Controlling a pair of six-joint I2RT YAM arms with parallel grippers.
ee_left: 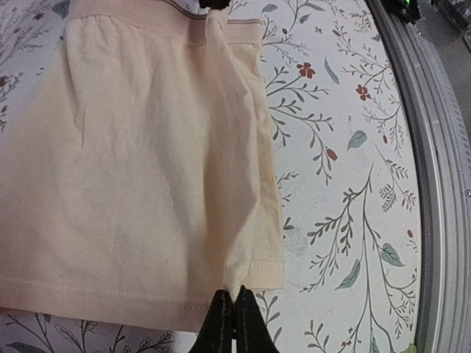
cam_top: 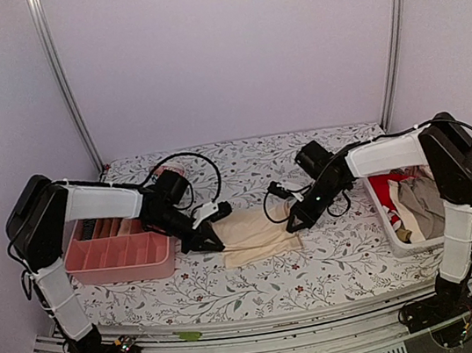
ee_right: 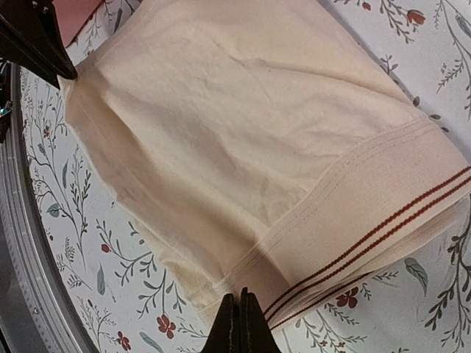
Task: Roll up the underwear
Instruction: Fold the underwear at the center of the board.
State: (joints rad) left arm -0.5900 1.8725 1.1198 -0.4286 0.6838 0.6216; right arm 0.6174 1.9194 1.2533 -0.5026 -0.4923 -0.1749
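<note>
A ribbed grey metal rail (cam_top: 269,336) runs along the near edge of the table and carries both arm bases. Beyond it lies the white tablecloth printed with leafy sprigs and small red flowers (cam_top: 235,288).

A pair of cream cotton underwear (cam_top: 258,235) lies spread flat at the middle of the surface, between the two arms and somewhat nearer the near edge than the far one. The black two-finger left gripper (cam_top: 216,240) is at the garment's left side. In its wrist view its fingertips (ee_left: 221,320) are pressed together on the stitched hem (ee_left: 110,294), and the cloth lifts a little where they pinch it. The black right gripper (cam_top: 293,223) is at the opposite side, its fingertips (ee_right: 229,327) likewise closed, nipping the edge of the wide elastic waistband (ee_right: 383,213), which carries two thin reddish-brown stripes.

By the left edge, just beside the left arm, sits a pink plastic tray with dividers (cam_top: 121,269). Against the right edge stands a white plastic bin (cam_top: 414,247) holding a heap of red, beige and white cloth (cam_top: 418,203).

Farther off, the floral surface ends at a plain pale wall (cam_top: 227,53) framed by two slanting aluminium posts (cam_top: 67,86).
</note>
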